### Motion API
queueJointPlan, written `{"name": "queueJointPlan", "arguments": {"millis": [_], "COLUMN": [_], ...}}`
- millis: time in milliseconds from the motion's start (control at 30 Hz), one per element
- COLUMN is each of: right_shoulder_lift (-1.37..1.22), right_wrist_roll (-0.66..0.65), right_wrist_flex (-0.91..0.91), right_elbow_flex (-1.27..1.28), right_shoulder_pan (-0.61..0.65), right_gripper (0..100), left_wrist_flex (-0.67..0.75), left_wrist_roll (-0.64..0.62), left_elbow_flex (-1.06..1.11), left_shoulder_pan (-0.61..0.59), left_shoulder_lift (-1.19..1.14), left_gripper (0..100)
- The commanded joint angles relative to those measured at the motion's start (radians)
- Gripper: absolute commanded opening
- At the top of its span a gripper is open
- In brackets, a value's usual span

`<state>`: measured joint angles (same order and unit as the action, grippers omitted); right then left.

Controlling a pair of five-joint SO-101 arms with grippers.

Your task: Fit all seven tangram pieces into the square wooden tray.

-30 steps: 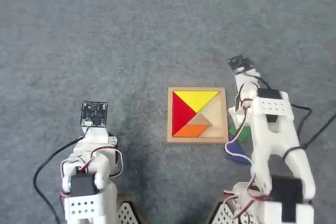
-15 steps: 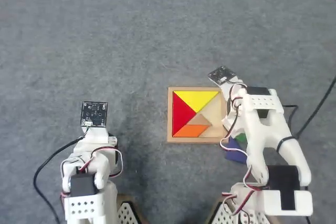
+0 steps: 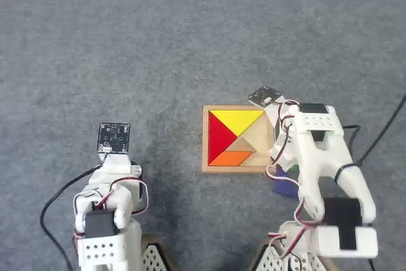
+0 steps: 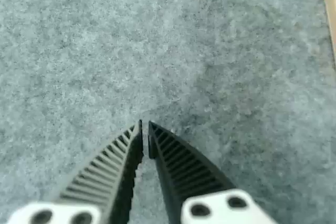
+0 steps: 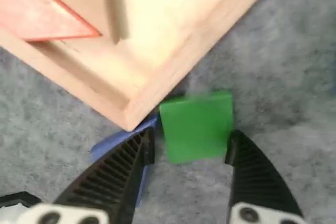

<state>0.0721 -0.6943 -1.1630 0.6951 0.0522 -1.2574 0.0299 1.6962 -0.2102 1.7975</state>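
Right wrist view: a green square piece (image 5: 197,125) is seen lying flat on the grey worktop (image 5: 294,51), just outside one corner of the square wooden tray (image 5: 210,40). A blue piece (image 5: 118,139) is seen at the same corner, beside the green one. Both are judged to be pieces not yet fitted, lying close to the tray so that only a short carry is needed.

The right jaws are spread wide and are set astride the green square, one finger on each side. Nothing is gripped, and whether either finger touches the piece cannot be told. This placing is judged to be the line-up for a pinch across two opposite edges.

From the high view, a yellow triangle (image 3: 236,120), a red triangle (image 3: 220,138) and an orange piece (image 3: 229,158) are seen seated in the tray, with bare wood left along the side nearest the right arm (image 3: 320,150).

The left jaws are drawn together until the tips almost meet. They are held empty over bare worktop, well apart from the tray, where the other arm's work is not hindered.
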Motion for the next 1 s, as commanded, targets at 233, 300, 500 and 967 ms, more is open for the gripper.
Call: {"name": "queueJointPlan", "arguments": {"millis": [233,300,500,967], "right_shoulder_lift": [-0.194,-0.196,-0.196,0.019], "right_wrist_roll": [-0.034,0.009,0.029,0.15], "right_wrist_flex": [0.041,0.039,0.041,0.041], "right_elbow_flex": [-0.169,-0.19,-0.21,-0.181], "right_shoulder_pan": [-0.013,-0.013,-0.013,-0.024], "right_gripper": [11.0,8.2,3.2,1.2], "left_wrist_flex": [-0.003,-0.003,-0.003,-0.003], "left_wrist_roll": [-0.017,-0.017,-0.017,-0.017], "left_elbow_flex": [-0.013,-0.013,-0.013,-0.013], "left_shoulder_pan": [-0.002,-0.002,-0.002,-0.002], "left_shoulder_lift": [0.018,0.018,0.018,0.018], "left_gripper": [2,2,2,2]}}
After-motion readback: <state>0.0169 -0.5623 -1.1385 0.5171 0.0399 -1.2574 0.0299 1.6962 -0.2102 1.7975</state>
